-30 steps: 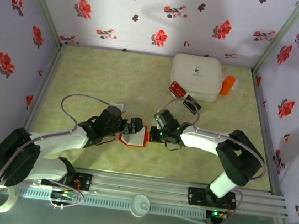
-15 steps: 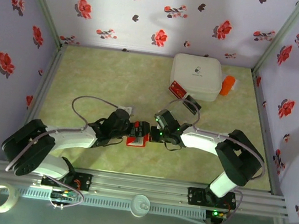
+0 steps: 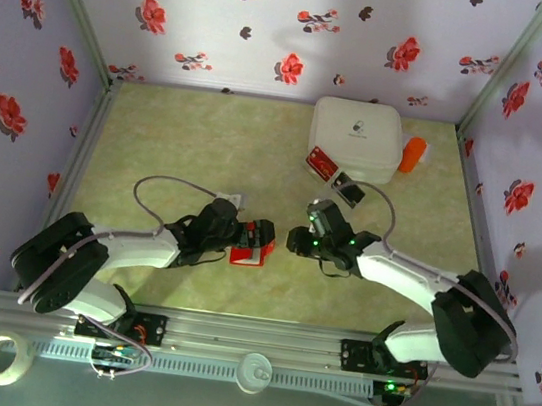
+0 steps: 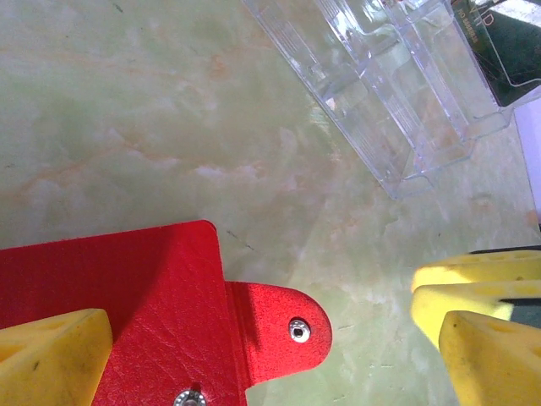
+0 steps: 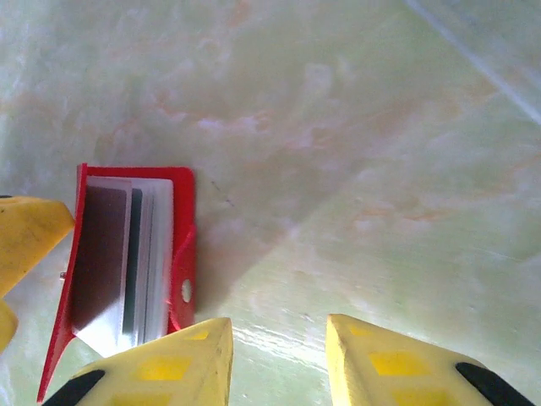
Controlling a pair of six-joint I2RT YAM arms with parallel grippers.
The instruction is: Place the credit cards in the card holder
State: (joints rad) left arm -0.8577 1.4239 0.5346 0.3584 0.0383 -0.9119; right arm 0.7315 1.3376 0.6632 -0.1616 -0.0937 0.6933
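The red card holder lies on the table between the two arms. In the right wrist view the card holder gapes open, with a dark card standing in its pale pockets. My left gripper is open wide above it. One yellow finger sits over the red cover and the snap tab lies in the gap. My right gripper is open and empty, just right of the holder. A red credit card and a dark one lie near the white box.
A white square box stands at the back right with an orange object beside it. A clear plastic compartment tray lies beyond the holder. Floral walls close in the table on three sides.
The right gripper has opened and pulled back to the right, away from the card holder. The left gripper has shifted right, over the holder, and stays open.
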